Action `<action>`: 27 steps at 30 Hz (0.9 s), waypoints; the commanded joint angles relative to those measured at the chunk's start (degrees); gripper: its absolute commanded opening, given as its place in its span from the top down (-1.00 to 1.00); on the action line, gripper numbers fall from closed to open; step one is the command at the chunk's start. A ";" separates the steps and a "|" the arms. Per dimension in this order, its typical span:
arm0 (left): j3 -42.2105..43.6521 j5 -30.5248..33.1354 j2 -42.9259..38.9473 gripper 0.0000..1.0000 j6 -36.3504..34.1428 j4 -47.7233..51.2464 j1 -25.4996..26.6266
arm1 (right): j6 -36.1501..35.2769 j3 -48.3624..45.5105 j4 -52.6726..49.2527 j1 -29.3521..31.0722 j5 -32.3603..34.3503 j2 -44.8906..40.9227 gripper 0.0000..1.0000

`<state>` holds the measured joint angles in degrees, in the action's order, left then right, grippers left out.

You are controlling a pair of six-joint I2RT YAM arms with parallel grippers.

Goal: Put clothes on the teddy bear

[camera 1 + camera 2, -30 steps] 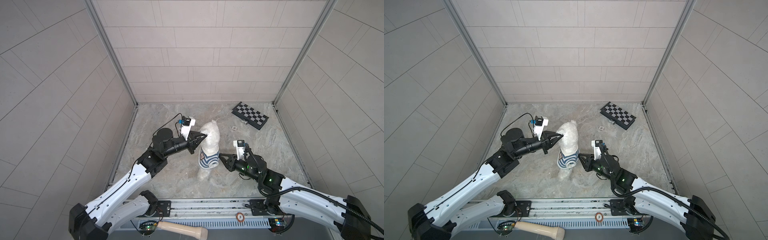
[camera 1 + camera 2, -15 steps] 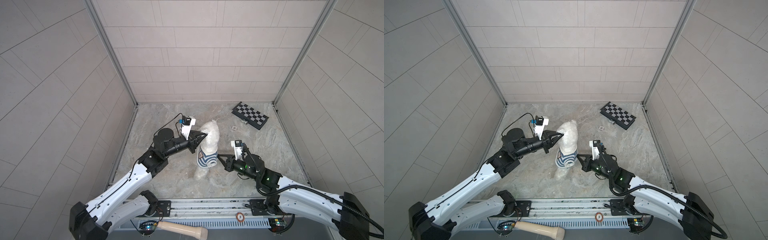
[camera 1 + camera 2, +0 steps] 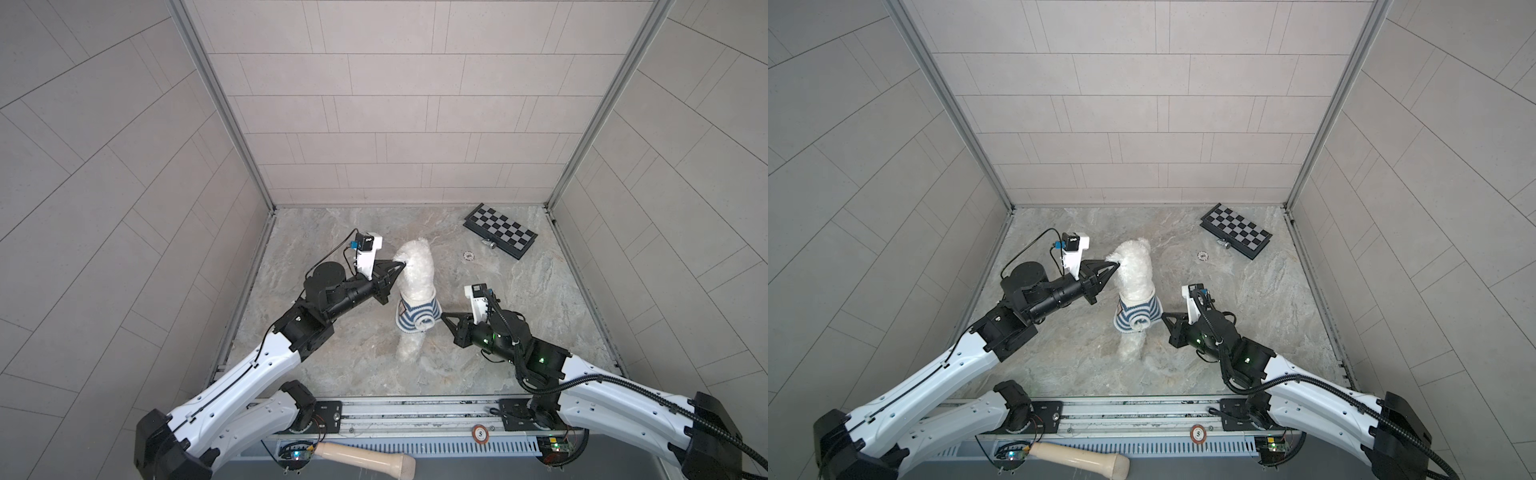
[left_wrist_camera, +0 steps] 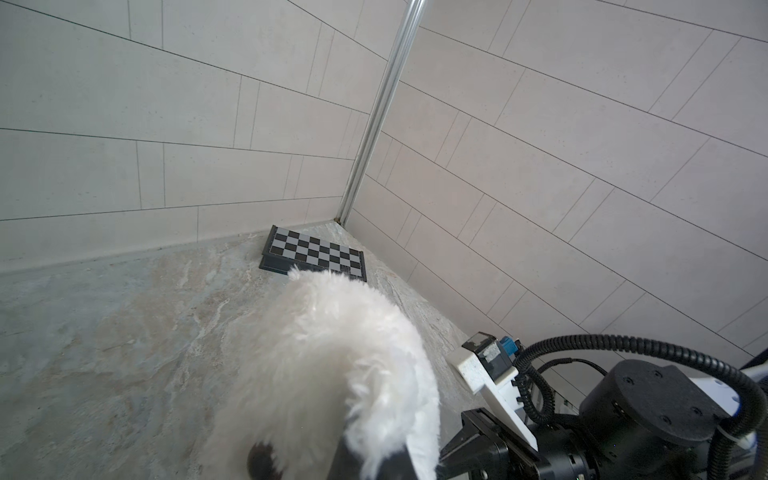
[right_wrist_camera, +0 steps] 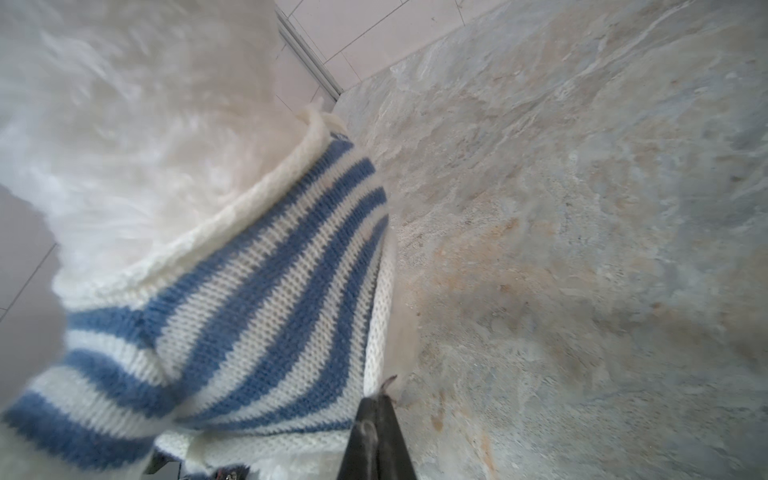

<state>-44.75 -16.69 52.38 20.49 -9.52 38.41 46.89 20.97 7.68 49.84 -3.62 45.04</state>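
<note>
Pinching head fur of the teddy bear, your left hand holds it upright on the table, with the striped shirt bunched round its middle. Your right hand is closed at the shirt's hem. The badge is too small to read.

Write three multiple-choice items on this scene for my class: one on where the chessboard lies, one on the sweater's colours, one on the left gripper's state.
1. Where does the chessboard lie?
A) in the far right corner
B) in the near left corner
C) in a gripper

2. What colours are the sweater's stripes?
A) red and white
B) blue and white
C) green and black

3. How is the left gripper?
A) wide open
B) out of view
C) shut on the bear's fur

Key:
1 A: both top views show it by the back wall's right end.
2 B: the right wrist view shows blue and white knit.
3 C: its jaws pinch fur at the bear's top.
</note>
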 commanded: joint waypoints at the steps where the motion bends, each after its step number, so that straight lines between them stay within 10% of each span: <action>1: 0.42 5.00 -2.43 1.00 1.54 -4.55 -0.01 | -2.61 -0.06 -5.42 -0.09 2.06 0.54 1.00; 14: 1.36 26.74 -5.39 1.00 8.74 0.93 0.56 | -6.36 1.45 -5.83 -0.01 -0.78 5.53 1.00; 27: 0.70 29.32 -0.05 1.00 15.44 2.91 2.46 | -12.84 5.37 1.37 0.87 -7.47 9.60 0.98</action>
<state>-41.85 10.44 52.38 33.98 -4.34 40.80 36.60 25.47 8.51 50.37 -9.98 55.07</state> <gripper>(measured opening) 0.057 0.036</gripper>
